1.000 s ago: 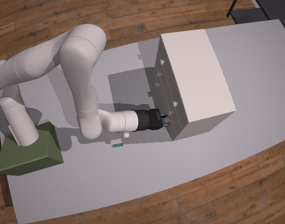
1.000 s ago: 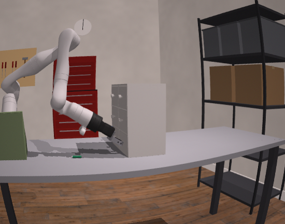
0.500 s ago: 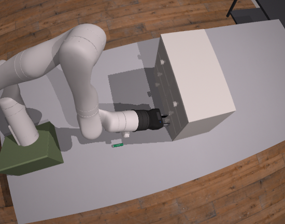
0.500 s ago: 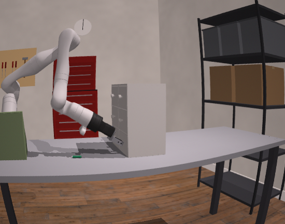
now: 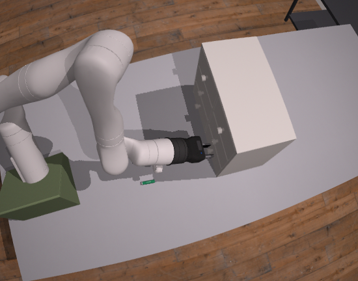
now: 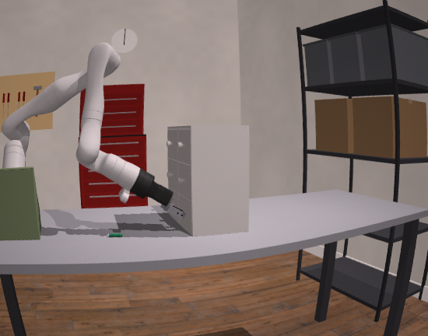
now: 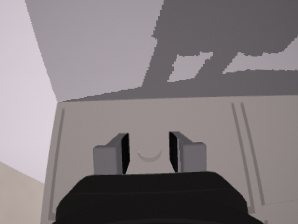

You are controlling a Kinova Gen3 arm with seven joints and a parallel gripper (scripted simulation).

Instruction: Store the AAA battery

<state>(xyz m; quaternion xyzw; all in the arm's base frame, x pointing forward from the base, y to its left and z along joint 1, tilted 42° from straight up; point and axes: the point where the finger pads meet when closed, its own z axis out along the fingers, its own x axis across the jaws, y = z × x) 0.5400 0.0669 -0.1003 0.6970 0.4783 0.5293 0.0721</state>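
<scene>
The small chest (image 5: 245, 101) stands on the grey table with its drawer fronts facing my arm; every drawer looks pushed in. It also shows in the exterior view (image 6: 208, 179). My gripper (image 5: 210, 150) (image 6: 178, 211) is low at the chest's front, at the bottom drawer of the near column. In the wrist view the fingers stand open on either side of that drawer's pale knob (image 7: 149, 155), with small gaps. The green AAA battery (image 5: 148, 182) (image 6: 115, 235) lies on the table to the left of the chest, beside my forearm. The drawers' contents are hidden.
My arm's green base block (image 5: 37, 192) sits at the table's left end. A black shelf rack (image 6: 363, 117) with boxes stands beyond the table's right end. A red tool cabinet (image 6: 114, 148) stands behind the table.
</scene>
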